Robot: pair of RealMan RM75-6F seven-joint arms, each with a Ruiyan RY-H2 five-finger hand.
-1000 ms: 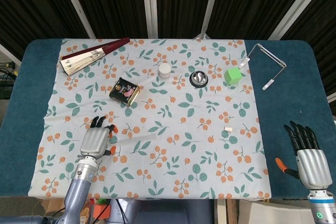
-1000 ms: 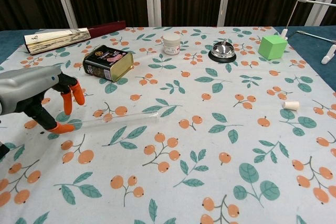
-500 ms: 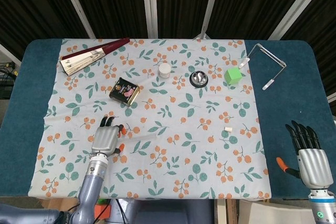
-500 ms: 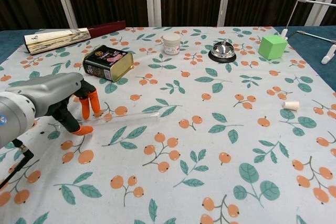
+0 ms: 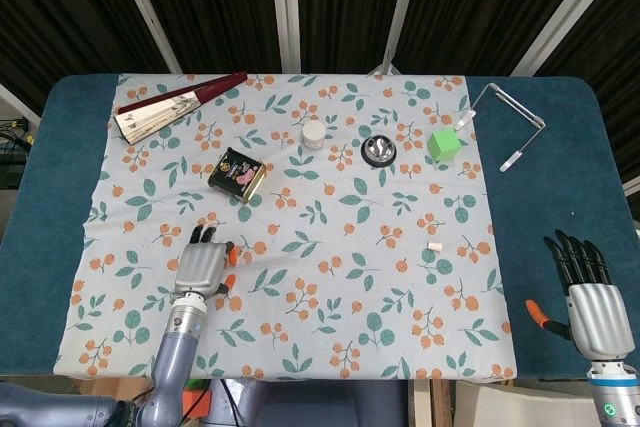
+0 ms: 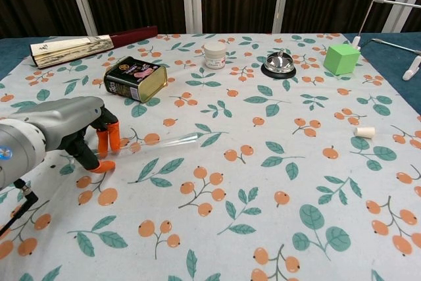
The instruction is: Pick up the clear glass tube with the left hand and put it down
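The clear glass tube (image 6: 158, 144) stretches rightward from my left hand (image 6: 66, 126) over the flowered cloth, its far end a little higher than the held end. The orange fingertips (image 6: 105, 141) and the thumb below pinch its left end. In the head view the left hand (image 5: 203, 265) sits at the cloth's front left, and the tube (image 5: 262, 265) shows only faintly beside it. My right hand (image 5: 588, 297) rests far off at the front right over the blue table, fingers straight and apart, holding nothing.
A black tin (image 6: 135, 78) lies just behind the left hand. Further back are a folded fan (image 6: 79, 45), a white jar (image 6: 214, 54), a bell (image 6: 279, 64) and a green cube (image 6: 341, 58). A small white cylinder (image 6: 364, 132) lies right; a metal frame (image 5: 505, 117) stands back right.
The left hand moved right to the tube's left end and closed its fingertips on it. The tube's far end has tipped up slightly. The right hand has stayed put.
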